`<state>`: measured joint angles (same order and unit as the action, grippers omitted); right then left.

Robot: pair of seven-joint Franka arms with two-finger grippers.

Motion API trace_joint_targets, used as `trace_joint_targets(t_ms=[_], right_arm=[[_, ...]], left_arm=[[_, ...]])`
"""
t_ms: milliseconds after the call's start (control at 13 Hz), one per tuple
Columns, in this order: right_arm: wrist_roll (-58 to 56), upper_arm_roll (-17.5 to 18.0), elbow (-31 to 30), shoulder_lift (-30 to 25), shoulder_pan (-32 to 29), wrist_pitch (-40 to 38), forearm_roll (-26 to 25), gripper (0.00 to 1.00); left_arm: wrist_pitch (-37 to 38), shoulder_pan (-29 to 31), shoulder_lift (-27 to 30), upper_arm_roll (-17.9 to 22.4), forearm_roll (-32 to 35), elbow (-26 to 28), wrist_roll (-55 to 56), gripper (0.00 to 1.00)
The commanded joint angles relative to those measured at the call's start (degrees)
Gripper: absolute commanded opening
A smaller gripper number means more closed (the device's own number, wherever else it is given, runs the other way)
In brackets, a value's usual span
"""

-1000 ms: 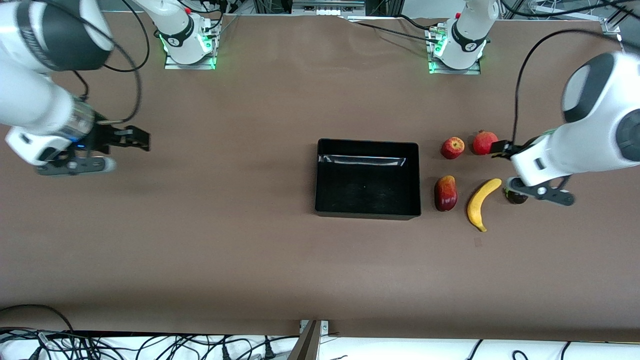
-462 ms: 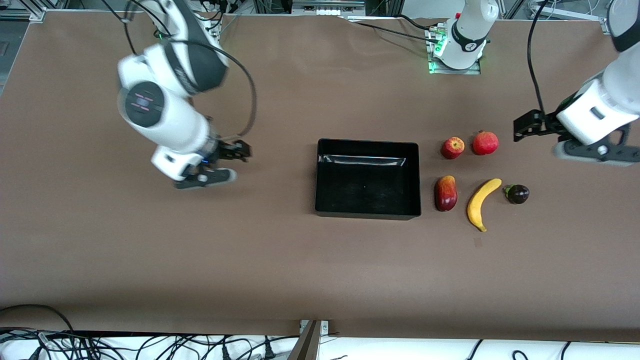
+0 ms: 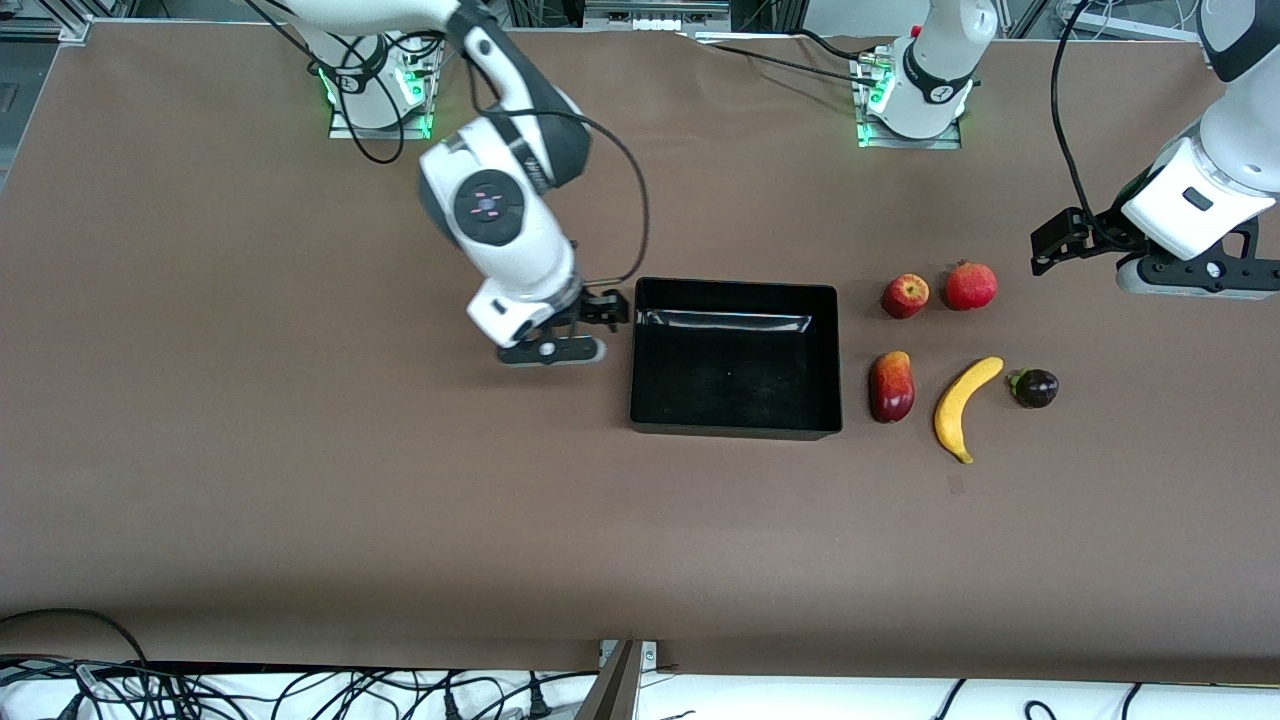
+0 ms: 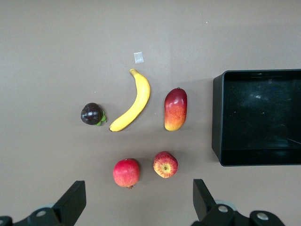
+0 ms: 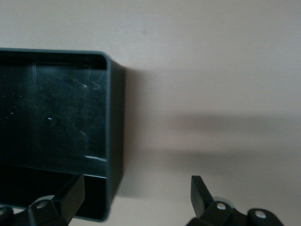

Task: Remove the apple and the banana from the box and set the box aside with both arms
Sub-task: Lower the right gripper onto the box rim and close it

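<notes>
Black and glossy, the box (image 3: 735,358) sits mid-tabletop (image 3: 300,480), empty. The right tool (image 3: 606,310) hangs wide open at the box's corner toward the right arm's end, one finger over the wall, gripping nothing. The left tool (image 3: 1050,243) hovers wide open and empty over bare tabletop near the fruits. The banana (image 3: 963,405) and apple (image 3: 905,296) lie beside the box, toward the left arm's end.
</notes>
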<state>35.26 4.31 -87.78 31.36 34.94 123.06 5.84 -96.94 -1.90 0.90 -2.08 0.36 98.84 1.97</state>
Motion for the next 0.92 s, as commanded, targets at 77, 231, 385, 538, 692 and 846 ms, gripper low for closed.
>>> trace_joint_targets(t_ms=[77, 231, 385, 538, 692, 846], right_arm=[[8.0, -1.1, 1.8, 7.1, 4.1, 7.5, -2.9, 1.0], [10.9, -1.1, 1.8, 10.2, 6.4, 10.7, -5.5, 1.0], [12.7, -1.1, 1.8, 11.8, 7.3, 13.3, -6.4, 0.89], [12.6, -1.1, 1.8, 11.9, 7.5, 13.4, -6.4, 0.53], [12.6, -1.2, 1.6, 12.0, 7.4, 13.4, -6.4, 0.11], [12.0, -1.2, 1.2, 12.0, 7.0, 13.3, -6.5, 0.0]], left_arm=[[0.9, -0.5, 0.7, 0.4, -0.3, -0.1, -1.3, 1.0], [1.5, -0.5, 0.7, 0.5, -0.3, -0.1, -1.4, 1.0], [3.9, -0.5, 0.6, 0.5, -0.3, -0.1, -1.3, 1.0], [4.4, -0.6, 0.6, 0.4, -0.4, -0.2, -1.4, 1.0], [4.5, -0.6, 0.6, 0.4, -0.4, -0.2, -1.3, 1.0], [4.4, -0.1, 0.2, 0.9, -1.0, -0.3, -1.3, 1.0]])
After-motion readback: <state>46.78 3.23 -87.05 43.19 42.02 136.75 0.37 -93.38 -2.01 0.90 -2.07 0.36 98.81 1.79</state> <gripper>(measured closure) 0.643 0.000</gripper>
